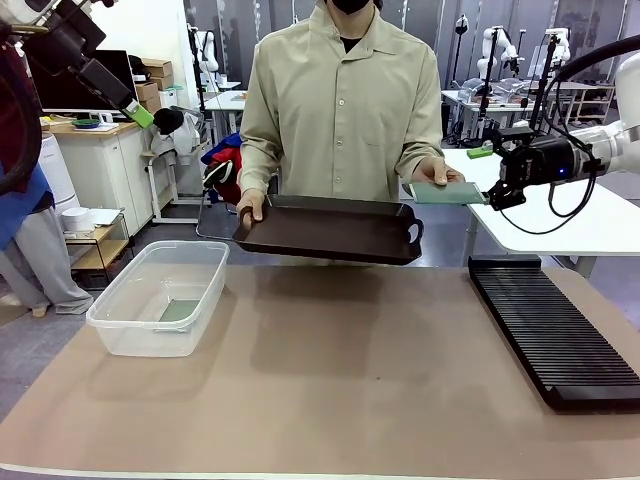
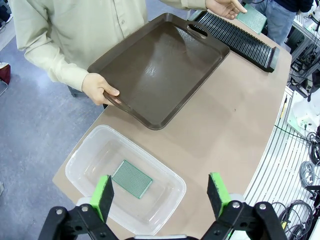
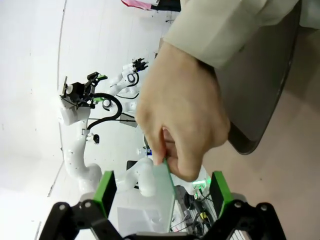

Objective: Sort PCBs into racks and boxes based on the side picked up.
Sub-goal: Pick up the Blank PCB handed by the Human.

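Rack [image 1: 550, 325] lower right. Box [image 1: 150, 300] lower left, boxed PCB [image 2: 132, 178] flat inside. Person's hand [image 1: 436, 172] holds offered PCB [image 1: 448, 193] right of centre, long axis pointing into my right gripper [image 1: 493, 190], jaws wide around its end. My left gripper [image 2: 160, 192] wide, well apart.

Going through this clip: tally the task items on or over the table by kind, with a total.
Clear box: 1
Black rack: 1
Brown tray: 1
Green PCBs: 2, the boxed PCB and the handheld PCB
Total: 5
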Tool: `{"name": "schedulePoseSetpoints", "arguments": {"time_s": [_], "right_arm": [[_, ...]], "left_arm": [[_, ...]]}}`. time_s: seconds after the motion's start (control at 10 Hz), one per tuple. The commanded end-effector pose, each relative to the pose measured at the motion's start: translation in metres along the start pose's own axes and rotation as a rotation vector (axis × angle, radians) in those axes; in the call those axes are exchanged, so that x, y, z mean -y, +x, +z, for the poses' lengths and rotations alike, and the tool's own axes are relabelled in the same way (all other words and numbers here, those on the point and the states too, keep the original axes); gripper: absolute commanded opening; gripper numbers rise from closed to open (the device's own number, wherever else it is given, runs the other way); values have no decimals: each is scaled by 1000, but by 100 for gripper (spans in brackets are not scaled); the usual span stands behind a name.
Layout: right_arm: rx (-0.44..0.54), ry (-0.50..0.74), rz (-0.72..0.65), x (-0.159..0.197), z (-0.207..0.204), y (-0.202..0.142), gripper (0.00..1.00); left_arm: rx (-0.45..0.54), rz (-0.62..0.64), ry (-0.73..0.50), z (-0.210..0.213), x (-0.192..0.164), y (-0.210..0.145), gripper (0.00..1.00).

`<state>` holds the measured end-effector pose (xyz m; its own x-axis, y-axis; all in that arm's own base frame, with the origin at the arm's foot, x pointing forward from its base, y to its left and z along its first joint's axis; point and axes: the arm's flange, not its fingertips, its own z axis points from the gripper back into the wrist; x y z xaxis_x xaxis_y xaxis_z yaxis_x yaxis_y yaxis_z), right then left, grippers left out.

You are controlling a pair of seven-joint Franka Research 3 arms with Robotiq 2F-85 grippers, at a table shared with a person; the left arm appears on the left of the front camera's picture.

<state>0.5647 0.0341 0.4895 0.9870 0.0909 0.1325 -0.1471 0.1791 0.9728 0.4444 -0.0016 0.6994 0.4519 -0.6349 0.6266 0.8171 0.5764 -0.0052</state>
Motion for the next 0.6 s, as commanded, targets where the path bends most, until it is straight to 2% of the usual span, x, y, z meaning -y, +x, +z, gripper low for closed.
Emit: {"name": "schedulePoseSetpoints", "arguments": {"time_s": [0.0, 0.2, 0.3, 0.4, 0.5], "right_arm": [[-5, 68, 18, 4, -5, -1, 100], [-39, 148, 24, 5, -8, -5, 100], [-74, 152, 67, 3, -4, -9, 43], [-70, 153, 69, 2, -5, -11, 42], [-82, 153, 69, 2, -8, -10, 0]], "left_arm": [[-4, -1, -5, 0, 2, -1, 100], [-4, -1, -5, 0, 2, -1, 100], [-4, -1, -5, 0, 2, -1, 100], [-4, -1, -5, 0, 2, -1, 100], [-4, -1, -5, 0, 2, -1, 100]]}}
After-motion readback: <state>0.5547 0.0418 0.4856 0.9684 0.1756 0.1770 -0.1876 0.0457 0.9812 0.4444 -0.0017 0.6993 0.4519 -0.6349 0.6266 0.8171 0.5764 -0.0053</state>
